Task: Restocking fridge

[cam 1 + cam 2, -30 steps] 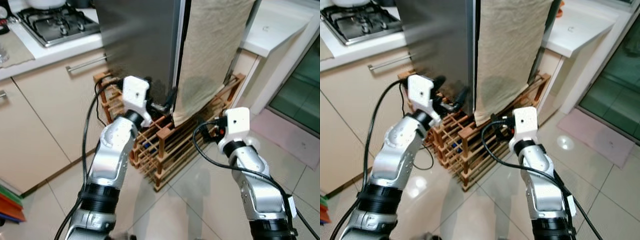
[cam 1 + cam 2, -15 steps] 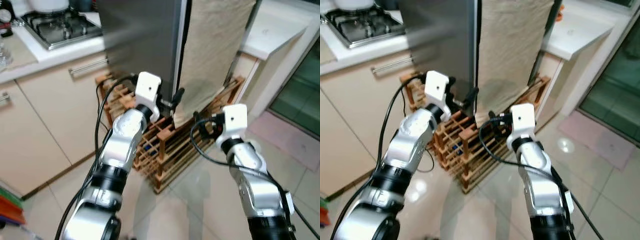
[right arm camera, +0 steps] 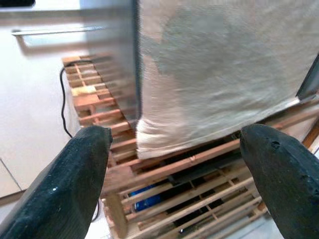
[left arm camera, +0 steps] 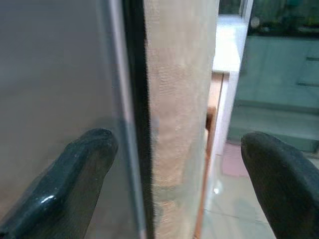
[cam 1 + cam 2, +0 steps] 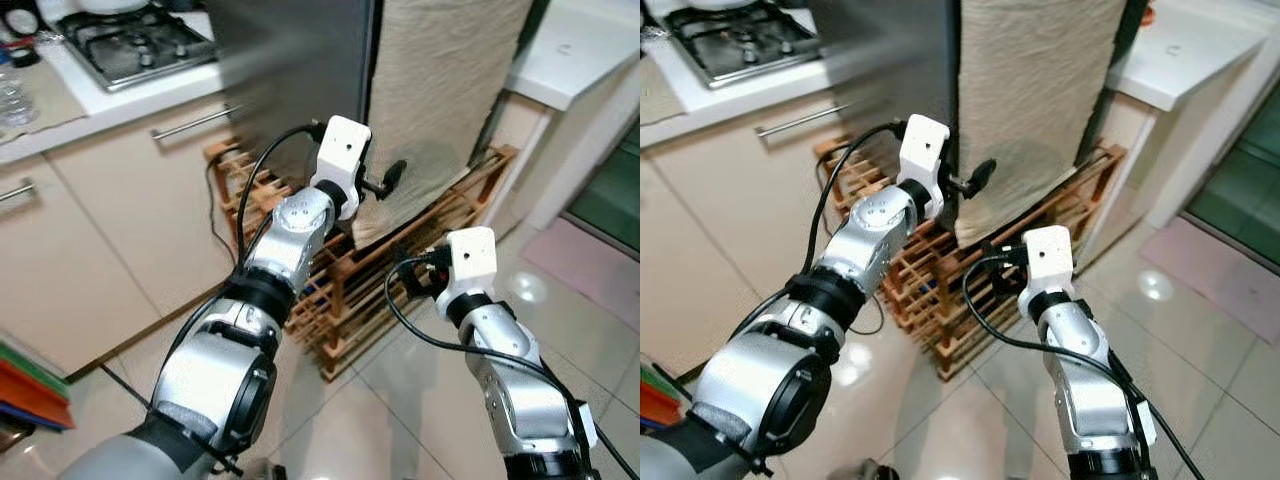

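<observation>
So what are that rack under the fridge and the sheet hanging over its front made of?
The rack looks like unpainted reddish wood, built of slats. The sheet looks like coarse beige woven cloth, with a darker patch low down. The fridge front looks like brushed grey metal.

The fridge (image 5: 290, 80) stood upright, a tall grey steel cabinet with its door shut, directly ahead of the left end effector (image 5: 378, 182), whose spread fingers reached its lower front corner. A dark vertical seam (image 4: 134, 114) ran between those two fingers, grey steel on one side. A beige cloth (image 5: 1040, 90) hung flat down the other side, its lower edge just above and ahead of the right end effector (image 3: 174, 149), whose fingers were also spread.
</observation>
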Motion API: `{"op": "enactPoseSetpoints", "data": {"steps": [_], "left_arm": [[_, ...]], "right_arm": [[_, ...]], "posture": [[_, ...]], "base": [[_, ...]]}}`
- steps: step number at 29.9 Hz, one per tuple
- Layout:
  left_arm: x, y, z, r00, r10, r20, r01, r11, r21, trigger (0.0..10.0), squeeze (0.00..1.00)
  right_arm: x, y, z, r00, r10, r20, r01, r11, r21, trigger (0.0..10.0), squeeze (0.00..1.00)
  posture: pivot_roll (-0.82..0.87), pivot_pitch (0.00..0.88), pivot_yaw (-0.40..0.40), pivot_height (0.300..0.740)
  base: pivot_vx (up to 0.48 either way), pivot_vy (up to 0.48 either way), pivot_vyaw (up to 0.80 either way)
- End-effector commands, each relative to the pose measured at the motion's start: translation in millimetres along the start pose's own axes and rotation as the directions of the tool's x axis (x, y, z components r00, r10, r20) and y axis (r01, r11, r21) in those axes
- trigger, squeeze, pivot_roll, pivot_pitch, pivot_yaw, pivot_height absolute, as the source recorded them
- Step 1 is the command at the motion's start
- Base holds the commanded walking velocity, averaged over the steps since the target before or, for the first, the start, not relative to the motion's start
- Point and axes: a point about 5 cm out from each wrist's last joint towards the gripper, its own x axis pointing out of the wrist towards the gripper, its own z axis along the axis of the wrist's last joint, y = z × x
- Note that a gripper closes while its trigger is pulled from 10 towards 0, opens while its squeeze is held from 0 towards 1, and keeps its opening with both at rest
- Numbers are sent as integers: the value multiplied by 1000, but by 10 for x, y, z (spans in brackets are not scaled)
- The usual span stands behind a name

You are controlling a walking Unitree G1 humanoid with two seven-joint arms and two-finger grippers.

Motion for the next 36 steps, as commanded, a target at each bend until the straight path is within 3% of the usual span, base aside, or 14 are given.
{"op": "enactPoseSetpoints", "data": {"steps": [1,11,17,18,19,20,24,25,26,27,28,29,33,36], "left_arm": [[31,-10,70,1000,2,25,-2,1000,7,10000,0],[29,17,9,999,32,21,-32,999,-10,10000,0],[-68,132,-57,999,32,43,-31,999,-14,10000,0],[-121,164,-93,998,21,52,-20,1000,-17,10000,0],[-362,276,-243,998,-16,61,16,1000,-3,10000,0],[-362,276,-243,998,-16,61,16,1000,-3,10000,0],[-846,460,-416,998,-21,61,19,999,29,10000,0],[-846,460,-416,998,-21,61,19,999,29,10000,0],[-1064,482,-513,999,-22,47,17,996,93,10000,0],[-1186,451,-612,999,-36,23,32,991,133,10000,0],[-1307,397,-719,999,-49,-2,49,991,123,10000,0],[-1307,397,-719,999,-49,-2,49,991,123,10000,0],[-1626,208,-868,1000,-7,-26,8,1000,20,10000,0],[-1645,182,-819,997,79,-3,-79,997,-12,10000,0]], "right_arm": [[-42,-32,1,1000,-17,-6,17,1000,1,10000,0],[-54,-23,-18,1000,-3,-19,3,1000,-4,10000,0],[-18,-75,3,998,-65,7,65,998,-2,10000,0],[-13,-92,12,996,-83,17,83,997,-6,10000,0],[-25,-111,40,993,-110,43,110,994,-13,10000,0],[-25,-111,40,993,-110,43,110,994,-13,10000,0],[-92,-105,25,993,-106,47,107,994,-10,10000,0],[-92,-105,25,993,-106,47,107,994,-10,10000,0],[-123,-99,-21,994,-97,40,97,995,-6,10000,0],[-132,-96,-35,995,-94,40,94,996,-4,10000,0],[-140,-90,-43,995,-92,42,92,996,-1,10000,0],[-140,-90,-43,995,-92,42,92,996,-1,10000,0],[-195,-111,-72,994,-95,61,94,995,13,10000,0],[-220,-130,-120,994,-100,54,100,995,8,10000,0]], "posture": [[-159,0,45,730],[-144,0,32,730],[-144,0,50,730],[-143,0,51,730],[-123,0,50,730],[-123,0,50,730],[-90,0,43,730],[-90,0,43,730],[-62,0,39,730],[-60,0,39,730],[-60,0,39,730],[-60,0,39,730],[-57,0,32,730],[-55,0,22,730]], "base": [[0,0,0],[0,0,0],[0,0,0],[0,0,0],[0,0,0],[0,0,0],[0,0,0],[0,0,0],[0,0,0],[0,0,0],[0,0,0],[0,0,0],[0,0,0],[0,0,0]]}}
